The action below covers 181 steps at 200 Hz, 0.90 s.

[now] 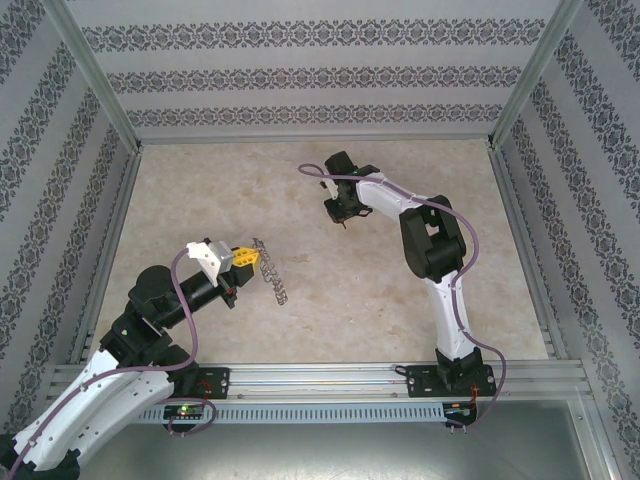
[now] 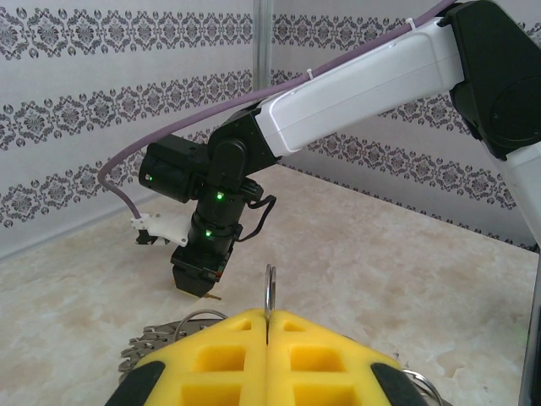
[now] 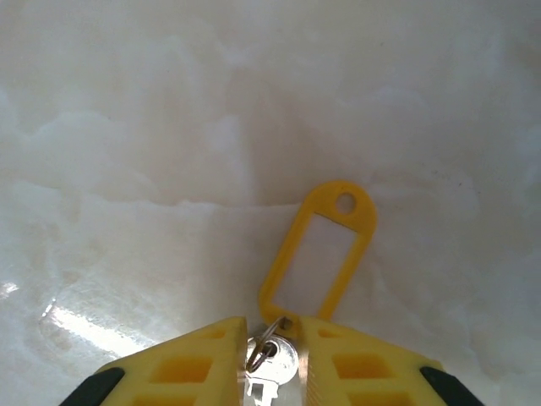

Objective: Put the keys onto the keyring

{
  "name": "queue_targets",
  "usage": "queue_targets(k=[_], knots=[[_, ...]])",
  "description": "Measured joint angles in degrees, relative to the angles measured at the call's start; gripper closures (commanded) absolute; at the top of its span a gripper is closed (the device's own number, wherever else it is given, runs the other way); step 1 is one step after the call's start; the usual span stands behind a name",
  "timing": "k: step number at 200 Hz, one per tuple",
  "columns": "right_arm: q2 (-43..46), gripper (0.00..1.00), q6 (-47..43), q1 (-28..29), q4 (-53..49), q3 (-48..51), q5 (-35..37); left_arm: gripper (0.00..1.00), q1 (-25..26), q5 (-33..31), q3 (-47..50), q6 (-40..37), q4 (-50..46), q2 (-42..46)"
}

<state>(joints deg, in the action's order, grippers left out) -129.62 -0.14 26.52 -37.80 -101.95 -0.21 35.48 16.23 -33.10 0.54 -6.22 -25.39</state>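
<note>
Framed by aluminium rails point(image 1: 330, 372), a pale, marble-patterned desk point(image 1: 350, 300) lies beneath a grey, lacy-edged keyring point(image 1: 272, 278), hanging as a limp strip from the left claw, left of centre. Closer to the far edge, around the middle, a yellow key tag point(image 3: 325, 207) shows against the glossy surface with a silver key point(image 3: 275, 368) at its near end. Whether the tag actually touches the desk cannot be told.

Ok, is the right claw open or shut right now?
Still open, but closing: the yellow pads of the right claw sit on both sides of the silver key, its yellow tag sticking out ahead.
</note>
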Motion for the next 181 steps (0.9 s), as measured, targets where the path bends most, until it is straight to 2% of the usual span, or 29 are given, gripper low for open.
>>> queue_targets(k=[71, 101, 120, 154, 181], knots=[[0.0, 0.9, 0.0, -0.04, -0.07, 0.0, 0.46, 1.0, 0.0, 0.0, 0.0, 0.0, 0.0, 0.13], [0.04, 1.0, -0.2, -0.15, 0.35, 0.15, 0.28, 1.0, 0.0, -0.02, 0.0, 0.0, 0.0, 0.44], [0.72, 1.0, -0.26, -0.17, 1.55, 1.42, -0.46, 1.0, 0.0, -0.02, 0.0, 0.0, 0.0, 0.48], [5.51, 1.0, -2.23, -0.17, 4.28, 8.37, -2.62, 1.0, 0.0, -0.02, 0.0, 0.0, 0.0, 0.48], [15.78, 1.0, -6.25, -0.09, 8.46, 18.97, -6.27, 1.0, 0.0, -0.02, 0.0, -0.02, -0.02, 0.26]])
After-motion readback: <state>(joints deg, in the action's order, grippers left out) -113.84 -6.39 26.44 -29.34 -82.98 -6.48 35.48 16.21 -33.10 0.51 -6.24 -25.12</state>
